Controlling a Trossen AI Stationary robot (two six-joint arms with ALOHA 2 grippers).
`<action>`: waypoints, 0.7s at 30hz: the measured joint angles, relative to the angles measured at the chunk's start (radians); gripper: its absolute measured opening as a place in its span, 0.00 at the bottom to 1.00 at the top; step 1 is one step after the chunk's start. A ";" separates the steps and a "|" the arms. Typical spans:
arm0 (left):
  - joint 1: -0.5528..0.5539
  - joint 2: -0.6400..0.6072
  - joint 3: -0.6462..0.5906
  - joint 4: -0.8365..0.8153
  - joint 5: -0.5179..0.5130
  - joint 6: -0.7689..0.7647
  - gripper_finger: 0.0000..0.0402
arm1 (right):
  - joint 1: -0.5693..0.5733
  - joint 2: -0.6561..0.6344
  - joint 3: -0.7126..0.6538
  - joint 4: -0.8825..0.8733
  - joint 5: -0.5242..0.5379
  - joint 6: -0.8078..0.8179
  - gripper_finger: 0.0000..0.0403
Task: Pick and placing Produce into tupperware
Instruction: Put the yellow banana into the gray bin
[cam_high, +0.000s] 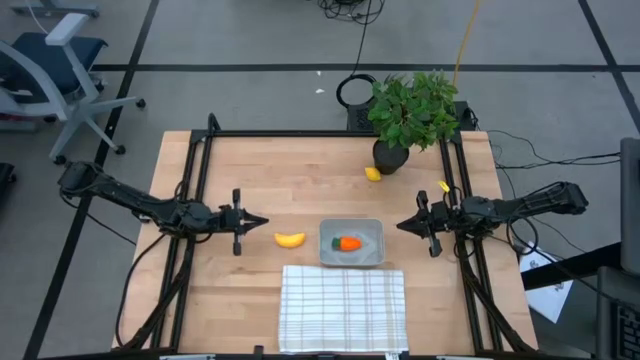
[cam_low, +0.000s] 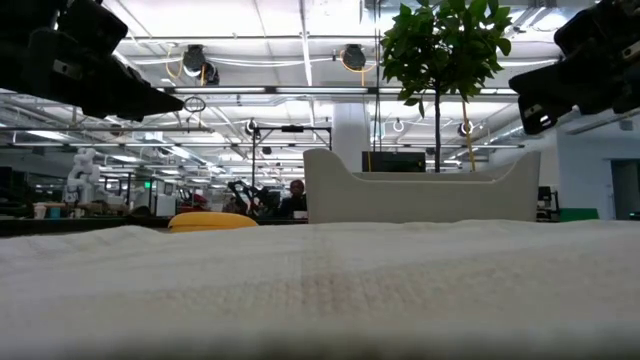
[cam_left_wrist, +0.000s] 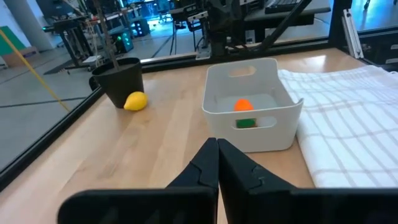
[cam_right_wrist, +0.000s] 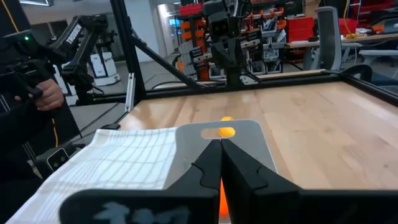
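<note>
Left end effector (cam_high: 262, 221): closed, holding nothing, hovering above the worktop (cam_high: 250, 170) at the left side, fingertips pointed toward the centre. The left wrist view confirms the fingers pressed together with no item between them.

Banana (cam_high: 290, 239): lying on the bare worktop, just beside the tupperware's left wall and apart from it. Not yet placed.

Tupperware (cam_high: 371, 229): sitting near the centre of the worktop, immediately behind the white grid-lined cloth (cam_high: 342, 308). The carrot (cam_high: 347, 243), orange with a green top, lies inside it. This item counts as placed.

Lemon (cam_high: 373, 174): resting on the worktop beside the dark pot of the potted plant (cam_high: 413, 108), well apart from the tupperware. Not yet placed.

Right end effector (cam_high: 400, 225): closed, empty, hovering just to the right of the tupperware, fingertips pointed toward it.

Assessment: one of three produce pieces is in the container; two are outstanding. Neither arm is engaged with any item at present. The banana appears the nearer candidate for the left arm; the lemon, close against the plant pot, may call for a more careful approach.
</note>
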 joint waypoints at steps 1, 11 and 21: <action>0.000 0.000 0.000 0.000 0.000 0.000 0.00 | 0.000 0.000 0.000 0.000 0.000 0.003 0.00; 0.000 0.000 0.000 0.000 0.000 0.006 0.05 | 0.000 0.000 0.000 0.000 -0.002 0.021 0.00; 0.000 0.000 0.000 0.000 -0.001 0.009 0.01 | 0.000 0.000 0.000 -0.001 -0.002 0.021 0.00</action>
